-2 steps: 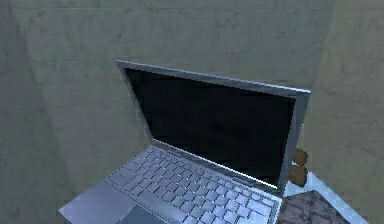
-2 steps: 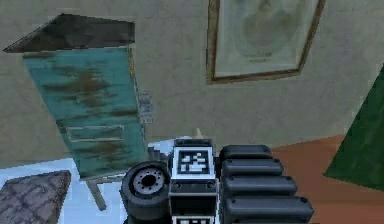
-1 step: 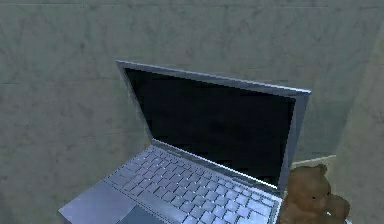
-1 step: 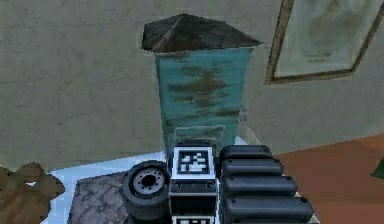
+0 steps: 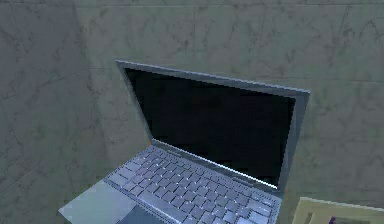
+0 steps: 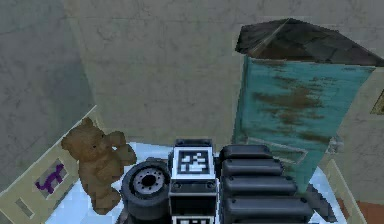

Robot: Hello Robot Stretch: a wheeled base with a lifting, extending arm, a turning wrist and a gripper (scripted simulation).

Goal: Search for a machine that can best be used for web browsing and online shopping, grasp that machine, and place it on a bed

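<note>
- Your laptop (image 5: 205, 130) stands open right ahead, its dark screen upright before a wall corner. You cannot make out what carries it.
- The tool (image 6: 142, 195) shows near a teddy bear (image 6: 95, 160) lying on a pale blue top (image 6: 152, 152), probably the bed. You cannot tell whether it grips anything.
- A teal cabinet (image 6: 290, 95) crowds the far side, so the free spot is probably by the bear.

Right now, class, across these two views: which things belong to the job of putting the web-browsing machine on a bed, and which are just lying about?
Job in hand:
laptop, lid up, screen dark

Lying about:
brown teddy bear
weathered teal cabinet with a dark top
</note>
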